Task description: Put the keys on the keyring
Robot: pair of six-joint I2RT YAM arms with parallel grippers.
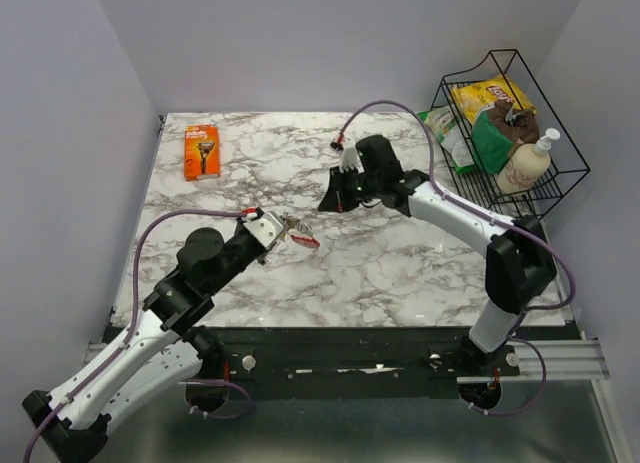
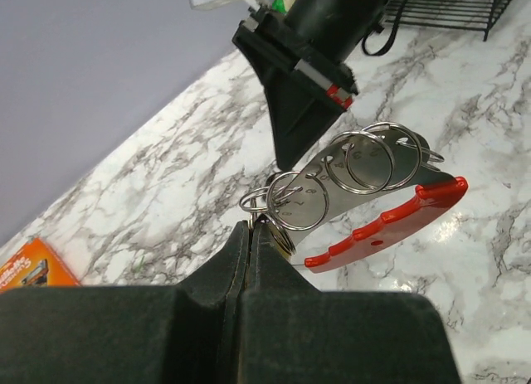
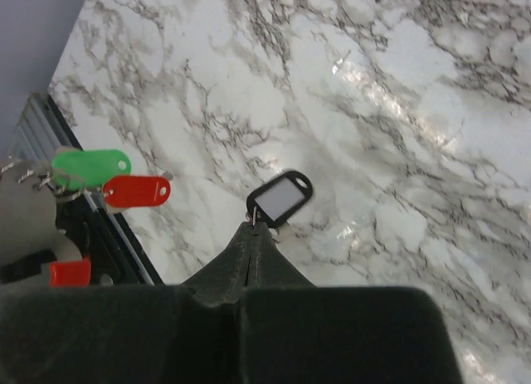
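Silvery rings and a flat metal plate, joined to a red curved grip [image 2: 390,222], make up the keyring [image 2: 348,181]. The keyring hangs in the air above the marble table [image 1: 400,263], left of its middle and towards the near edge. The left gripper [image 2: 250,228] holds it. Its fingers are pressed tight together and pinch one of the small wire rings at the near end of the keyring, with the rest reaching out past the fingertips.

The key's tag is a small black oblong with a pale centre. It is off the table too, just beyond the keyring. The right gripper [image 3: 255,226] grasps it by its narrow end, with the fingers clenched on it and no gap between them. In the left wrist view the black tip of that gripper points down just behind the keyring, close to it, but whether the two touch cannot be told.

A green tab [image 3: 91,167] and a small red tab [image 3: 137,192] show at the left of the right wrist view. Whether they hang on the same keyring is unclear.

An orange razor box [image 1: 201,151] lies at the far left of the table. A black wire basket [image 1: 540,188] of packets and a pump bottle stands at the far right.
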